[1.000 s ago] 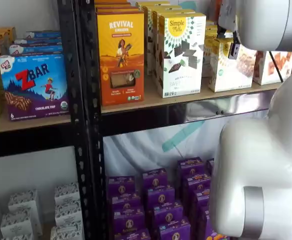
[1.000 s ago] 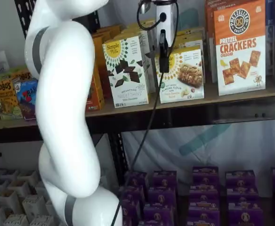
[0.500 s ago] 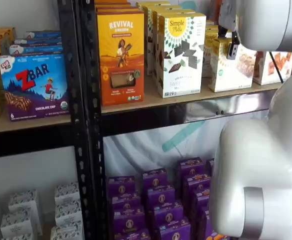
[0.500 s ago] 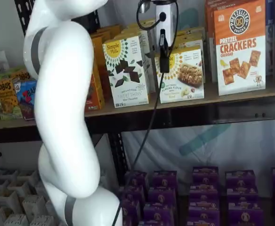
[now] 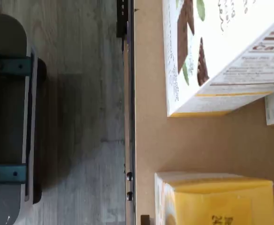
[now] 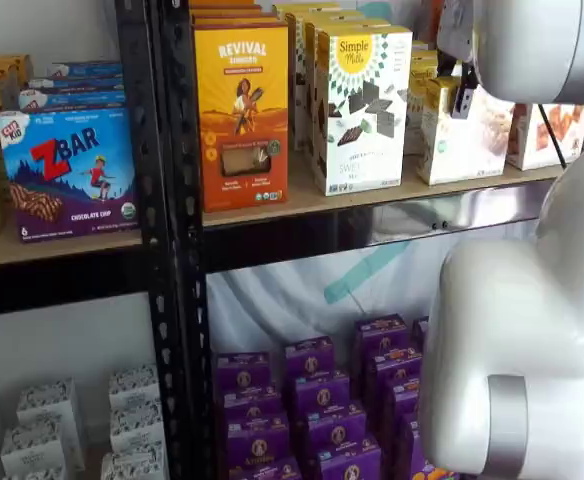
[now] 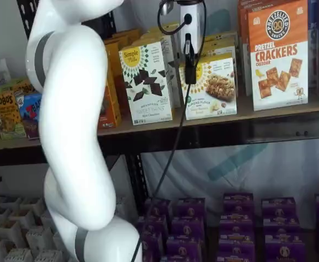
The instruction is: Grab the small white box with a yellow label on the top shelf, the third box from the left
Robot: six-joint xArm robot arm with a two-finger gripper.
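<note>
The small white box with a yellow label (image 7: 214, 90) stands on the top shelf, right of the white Simple Mills box (image 7: 147, 82); it also shows in a shelf view (image 6: 447, 145). My gripper (image 7: 190, 76) hangs at the small box's left edge, at the level of its upper half, and also shows in a shelf view (image 6: 462, 105). Its black fingers show side-on, so no gap can be judged, and the small box is between them. The wrist view shows the small box's yellow top (image 5: 216, 201) and the Simple Mills box (image 5: 221, 56) on the brown shelf board (image 5: 151, 140).
An orange Revival box (image 6: 240, 110) stands left of the Simple Mills box, and a Pretzel Crackers box (image 7: 277, 54) stands right of the target. A Z Bar box (image 6: 67, 170) fills the left bay. Purple boxes (image 7: 236, 218) sit below. My white arm (image 7: 72, 136) fills the foreground.
The gripper has stayed in place at the small box. No box has moved.
</note>
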